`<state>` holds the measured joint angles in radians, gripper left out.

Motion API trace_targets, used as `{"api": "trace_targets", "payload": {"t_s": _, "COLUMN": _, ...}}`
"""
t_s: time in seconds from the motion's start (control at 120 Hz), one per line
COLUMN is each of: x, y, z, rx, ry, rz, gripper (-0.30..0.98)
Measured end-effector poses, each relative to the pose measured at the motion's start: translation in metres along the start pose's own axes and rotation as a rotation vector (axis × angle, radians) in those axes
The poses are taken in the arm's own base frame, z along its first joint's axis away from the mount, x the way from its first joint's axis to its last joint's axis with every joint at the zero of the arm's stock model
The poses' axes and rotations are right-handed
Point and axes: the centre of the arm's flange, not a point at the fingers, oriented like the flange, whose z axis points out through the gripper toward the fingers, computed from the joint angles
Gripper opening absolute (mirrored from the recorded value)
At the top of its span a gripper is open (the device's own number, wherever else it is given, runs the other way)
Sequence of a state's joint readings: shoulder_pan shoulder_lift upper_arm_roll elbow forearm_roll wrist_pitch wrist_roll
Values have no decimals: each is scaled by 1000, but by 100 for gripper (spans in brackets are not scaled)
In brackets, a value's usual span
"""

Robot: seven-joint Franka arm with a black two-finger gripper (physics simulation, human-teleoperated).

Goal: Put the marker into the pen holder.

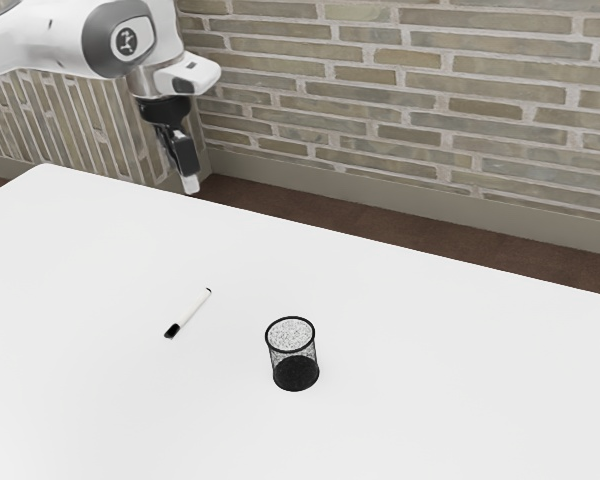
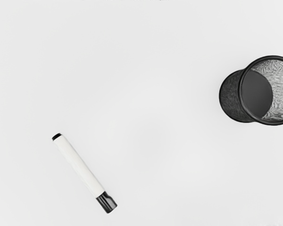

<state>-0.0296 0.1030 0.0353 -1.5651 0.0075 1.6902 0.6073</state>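
Your black two-finger gripper (image 1: 190,184) hangs above the table, pointing down; you can't tell from these views whether it is apart or together. Just above it, your one Franka arm (image 1: 30,45) carries a pale emblem on a dark gray disc (image 1: 126,41), with no word you can read.

Below your hand and apart from it lies one marker (image 2: 80,165), on its side, white-barreled, with a black clip cap (image 2: 106,202) at one end and a black plug (image 2: 56,137) at the other. You can read no label on it. It is outside the pen holder.

Also below your hand, toward the exterior view's right from the marker, stands one round black mesh pen holder (image 1: 296,374), upright and apart from the marker.

Both rest on a plain white table (image 1: 430,400). Beyond your hand you have a brown floor (image 1: 330,215), a beige baseboard (image 1: 380,195) and tan-gray brick walls (image 1: 410,75) meeting at a corner.
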Motion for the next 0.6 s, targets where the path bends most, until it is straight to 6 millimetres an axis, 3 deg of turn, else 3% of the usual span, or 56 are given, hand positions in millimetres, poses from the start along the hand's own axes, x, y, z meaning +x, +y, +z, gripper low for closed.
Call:
{"api": "trace_targets", "payload": {"t_s": 0.225, "x": -1, "y": 1, "z": 5, "rx": -8, "ry": -6, "rz": 59, "gripper": 69}}
{"api": "trace_targets", "payload": {"t_s": 0.292, "x": -16, "y": -1, "z": 25, "rx": -24, "ry": -34, "rz": 22, "gripper": 69}}
{"api": "trace_targets", "payload": {"t_s": 0.417, "x": -44, "y": -29, "z": 45, "rx": -25, "ry": -48, "rz": -85, "gripper": 69}}
{"api": "trace_targets", "payload": {"t_s": 0.467, "x": -54, "y": -35, "z": 62, "rx": -31, "ry": -57, "rz": -134, "gripper": 69}}
{"api": "trace_targets", "payload": {"t_s": 0.6, "x": -64, "y": -50, "z": 86, "rx": -19, "ry": -48, "rz": -246, "gripper": 69}}
